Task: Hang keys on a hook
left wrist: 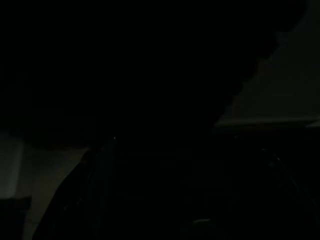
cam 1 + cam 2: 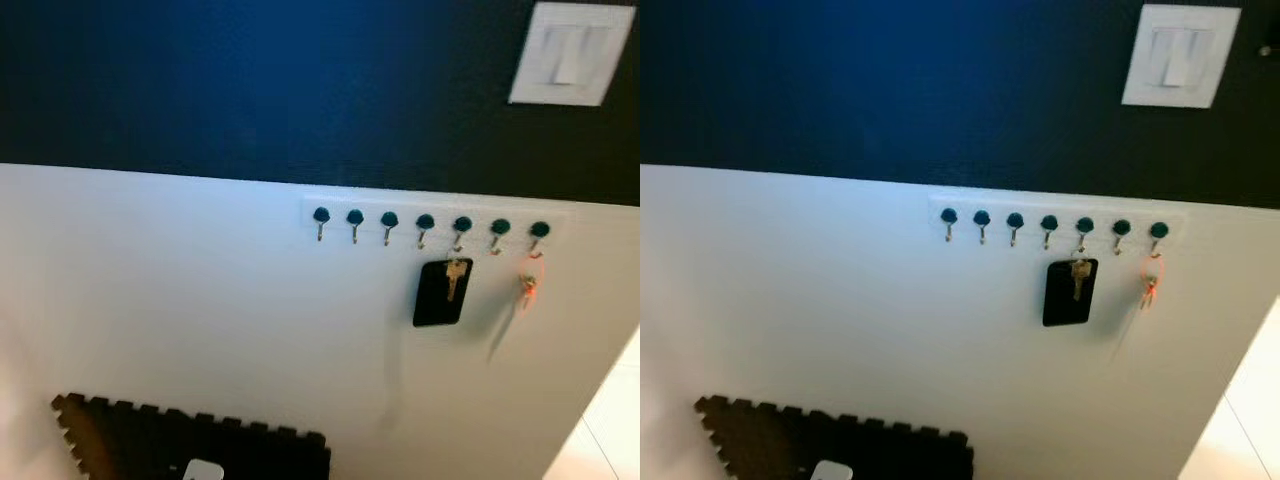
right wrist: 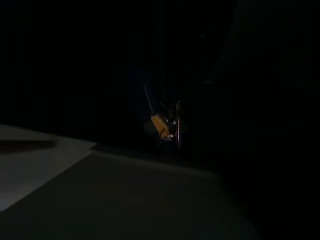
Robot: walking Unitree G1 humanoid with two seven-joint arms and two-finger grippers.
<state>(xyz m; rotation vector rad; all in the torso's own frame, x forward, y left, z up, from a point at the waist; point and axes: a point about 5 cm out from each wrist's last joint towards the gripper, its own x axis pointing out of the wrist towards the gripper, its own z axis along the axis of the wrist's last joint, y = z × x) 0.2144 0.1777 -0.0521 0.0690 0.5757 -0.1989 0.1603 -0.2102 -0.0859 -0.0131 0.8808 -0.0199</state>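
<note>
White wall below, dark blue above, and on the white part a rack of seven hooks [image 2: 428, 228] with dark round caps. A brass key on a black fob [image 2: 444, 291] hangs from the fifth hook from the robot's left, and a small bunch of keys with an orange tag [image 2: 528, 285] hangs from the last hook [image 2: 538, 233], on the right end. A light switch [image 2: 571, 53] sits high on the dark wall, and a dark foam mat [image 2: 190, 445] lies at the foot.

The wrist views are nearly black. The right one shows a faint orange glint [image 3: 159, 123] in the gloom. Whether either claw is clenched or released I cannot tell.

Judging by the glint, the keys may still be in the right claw. The sound course now is to bring the right claw up to a free hook, then check that the ring sits fully in the hook's curve.
</note>
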